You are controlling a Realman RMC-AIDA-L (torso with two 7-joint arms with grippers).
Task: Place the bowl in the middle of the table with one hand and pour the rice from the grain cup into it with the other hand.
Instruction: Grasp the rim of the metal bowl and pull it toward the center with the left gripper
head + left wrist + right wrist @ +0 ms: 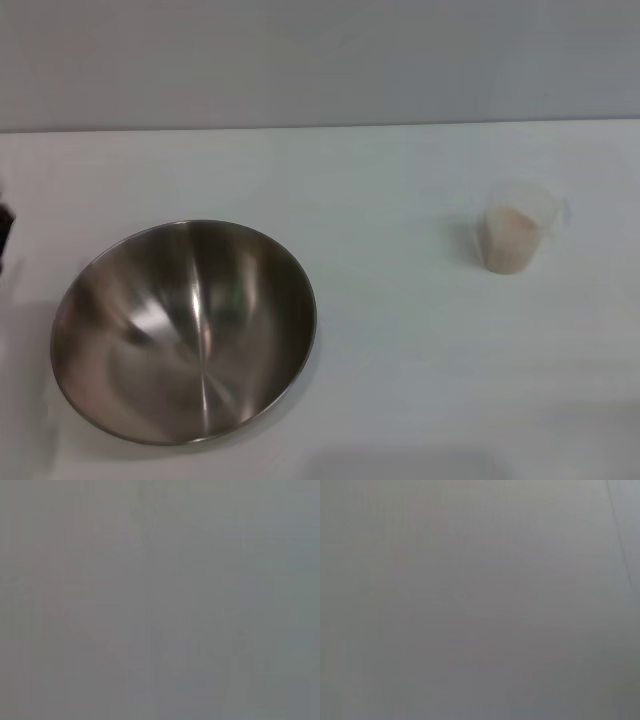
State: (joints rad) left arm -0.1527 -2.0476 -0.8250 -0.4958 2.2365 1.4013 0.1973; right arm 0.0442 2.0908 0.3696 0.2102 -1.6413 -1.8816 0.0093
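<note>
Bowl (pixel 185 330): one, empty, sitting near the table's (pixel 400 400) left front corner, not yet centred.
Grain cup (pixel 518 235): one, upright toward the right edge, rice (pixel 512 240) inside.
Left gripper: only a dark sliver (pixel 5 228) at the left edge; grip state, can't tell.
Right gripper: out of sight.
Tip: grip the rim firmly, slide to centre.

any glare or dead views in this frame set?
Head view: bright streaky reflections inside the bowl, soft shadow beside the grain cup, overall slightly soft. Left wrist and right wrist views: flat featureless grey, nothing resolvable.
</note>
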